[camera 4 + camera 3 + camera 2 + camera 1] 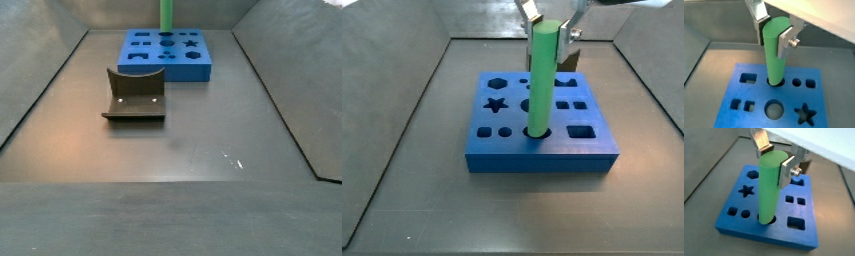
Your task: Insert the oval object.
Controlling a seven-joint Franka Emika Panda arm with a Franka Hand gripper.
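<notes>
Green and upright, the oval object (769, 185) stands with its lower end in a hole of the blue block (771, 230), while the gripper (775, 159) hangs straight down over the block, above the rod's top. Its silver fingers (788, 170) flank the upper part of the rod, one on each side — whether the pads press on it or stand just off it cannot be told. Both wrist views show the same hold (775, 32). In a side view the rod (541, 78) rises from a hole near the block's (543, 155) front edge, between a small round hole and a rectangular one. The block carries other cut-outs — a star, a hexagon, small squares. Farther along the grey desk (201, 160), the dark fixture (134, 95) stands just behind the block (167, 55).
</notes>
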